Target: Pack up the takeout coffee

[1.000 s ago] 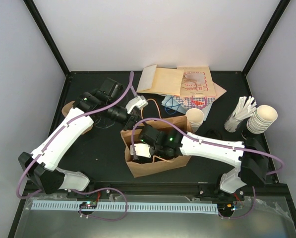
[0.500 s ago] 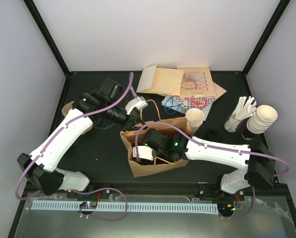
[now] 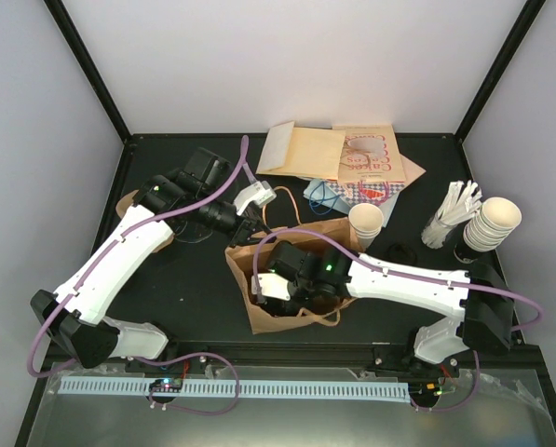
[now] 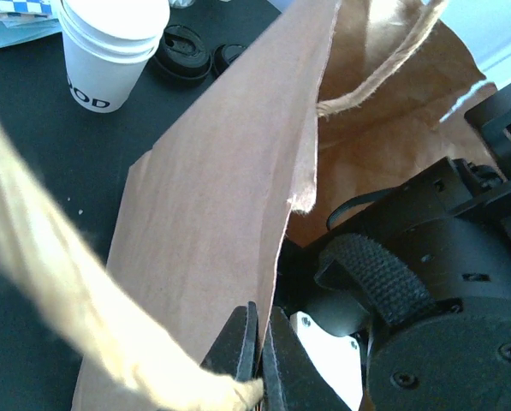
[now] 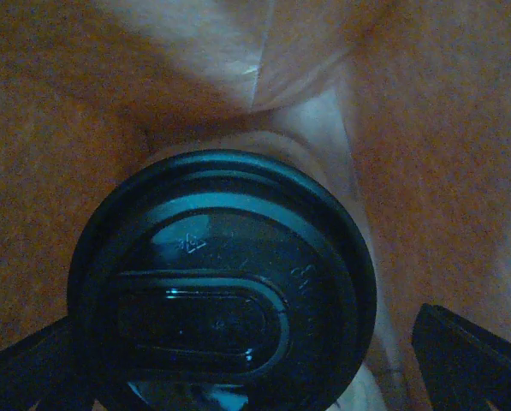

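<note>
The takeout coffee [image 5: 221,282], a cup under a round black lid, stands upright at the bottom of the brown paper bag [image 3: 279,321]. My right gripper [image 5: 242,360] reaches down into the bag and is open. One finger stands on each side of the lid, and a gap shows at the right finger [image 5: 469,360]. From above, the right gripper [image 3: 276,282] hides the cup. My left gripper [image 4: 260,364] is shut on the bag's upper edge [image 4: 298,171] and holds the mouth apart; from above it [image 3: 250,226] sits at the bag's far rim.
A short stack of lidless cups [image 3: 366,223] stands just right of the bag, with loose black lids [image 3: 403,251] beside it. At the far right are more nested cups [image 3: 492,223] and a holder of stirrers [image 3: 450,212]. Flat paper bags [image 3: 324,154] lie at the back.
The right gripper's jaws have spread apart and let go of the lidded cup inside the bag. The right arm shifted slightly. The left gripper has kept its hold on the bag's edge.
</note>
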`<control>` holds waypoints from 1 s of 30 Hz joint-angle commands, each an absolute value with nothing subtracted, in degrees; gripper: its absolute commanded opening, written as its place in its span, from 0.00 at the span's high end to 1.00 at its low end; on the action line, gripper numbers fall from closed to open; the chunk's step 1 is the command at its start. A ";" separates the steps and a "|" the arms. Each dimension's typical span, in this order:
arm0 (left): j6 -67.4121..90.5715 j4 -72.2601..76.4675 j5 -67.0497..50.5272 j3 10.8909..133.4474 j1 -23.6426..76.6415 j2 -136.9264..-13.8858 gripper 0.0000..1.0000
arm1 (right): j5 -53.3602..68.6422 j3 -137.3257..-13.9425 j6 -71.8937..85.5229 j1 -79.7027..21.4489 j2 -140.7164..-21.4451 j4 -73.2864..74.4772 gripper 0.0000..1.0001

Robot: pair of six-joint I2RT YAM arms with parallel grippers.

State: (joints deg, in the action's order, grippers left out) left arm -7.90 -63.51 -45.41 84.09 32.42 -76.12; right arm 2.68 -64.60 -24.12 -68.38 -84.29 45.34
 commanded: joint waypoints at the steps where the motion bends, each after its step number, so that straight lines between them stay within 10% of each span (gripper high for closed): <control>1: -8.26 -64.15 -45.62 85.63 32.14 -74.88 0.98 | -0.64 -66.53 -23.29 -67.96 -82.23 51.34 0.00; 19: -7.47 -64.36 -41.45 86.09 31.93 -74.16 0.98 | -8.91 -80.23 -14.69 -66.77 -71.68 49.77 0.00; 30: -3.66 -61.17 -40.82 86.44 28.29 -74.84 0.98 | -42.63 -91.42 3.33 -65.99 -69.71 52.56 0.00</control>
State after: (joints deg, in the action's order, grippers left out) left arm -6.04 -63.33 -41.12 84.12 30.13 -75.09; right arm -25.41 -87.09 -5.74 -66.54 -69.14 50.43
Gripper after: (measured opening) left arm 0.029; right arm 1.000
